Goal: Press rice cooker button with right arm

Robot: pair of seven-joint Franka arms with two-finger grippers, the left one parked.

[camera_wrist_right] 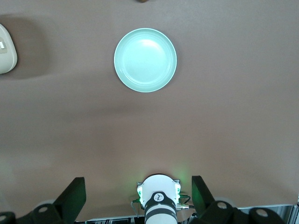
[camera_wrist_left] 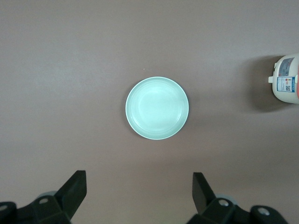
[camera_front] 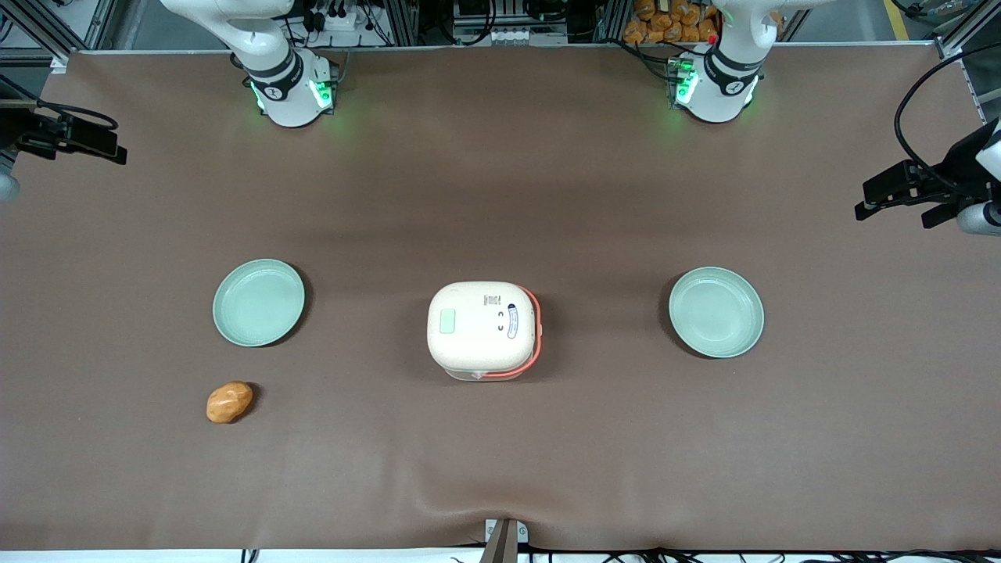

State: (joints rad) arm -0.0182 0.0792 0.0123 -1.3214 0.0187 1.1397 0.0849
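- Zero contact with the rice cooker [camera_front: 478,328] is visible: the lid is down, and the pale green button [camera_front: 447,320] on its top shows nothing touching it. The task appears to be at its start; the approach, the descent and the press all remain.
- The rice cooker stands upright at the middle of the brown desk [camera_front: 500,195], between two green plates. Its coral handle band lies on the side toward the parked arm's end; the button sits on the side toward the working arm's end.
- One plate [camera_front: 259,303] lies toward the working arm's end of the desk, well apart from the cooker. The other plate [camera_front: 716,312] lies toward the parked arm's end.
- A small orange-brown lump [camera_front: 229,401], possibly a bread roll, rests nearer to the front camera than the first plate.
- The right arm [camera_front: 266,55] rises from its base and reaches out over the working arm's end of the desk. The gripper [camera_wrist_right: 135,196] hangs high above the desk, well apart from the cooker, looking down on the nearer plate [camera_wrist_right: 145,60].
- The fingers [camera_wrist_right: 74,191] stand wide apart and hold nothing.
- Judgement: the gripper must travel sideways toward the desk's middle, then lower onto the button. Bringing the fingers together first would probably give a firmer pressing tip.
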